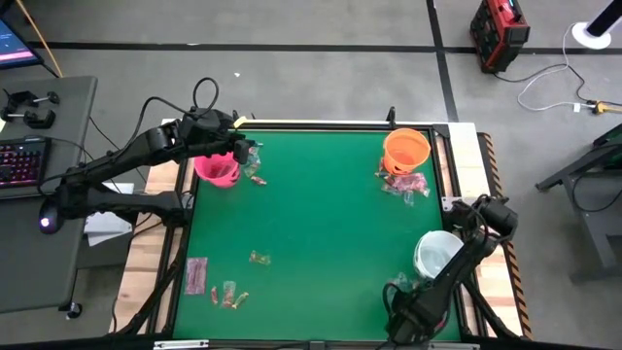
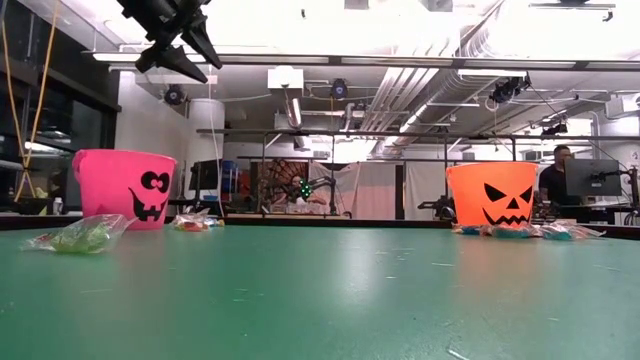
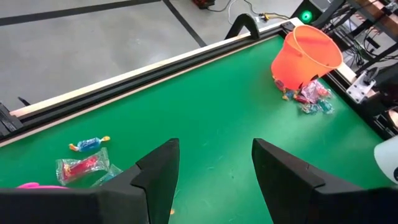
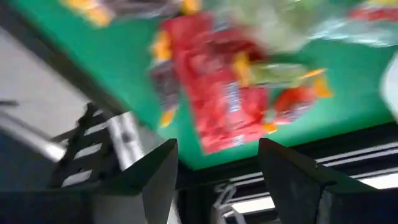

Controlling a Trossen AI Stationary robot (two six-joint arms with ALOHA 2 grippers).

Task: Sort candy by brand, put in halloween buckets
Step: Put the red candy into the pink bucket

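Observation:
The pink bucket [image 1: 216, 169] stands at the table's far left, the orange bucket [image 1: 406, 151] at the far right and the white bucket [image 1: 436, 255] at the near right. Wrapped candy lies beside the orange bucket [image 1: 404, 186], by the pink bucket [image 3: 84, 165], and loose at the near left [image 1: 228, 296]. My left gripper [image 3: 214, 174] hangs open above the table next to the pink bucket, high up in the low view [image 2: 192, 58]. My right gripper [image 4: 217, 163] is open, tipped down over a blurred pile of red-wrapped candy [image 4: 224, 93] near the table's near right corner [image 1: 398, 288].
A raised black rim [image 3: 124, 78] runs around the green table. A desk with a keyboard [image 1: 21, 160] stands left of it, and a red device [image 1: 499, 31] sits on the floor beyond. The table's middle [image 1: 321, 233] is bare. A person [image 2: 560, 170] sits far behind.

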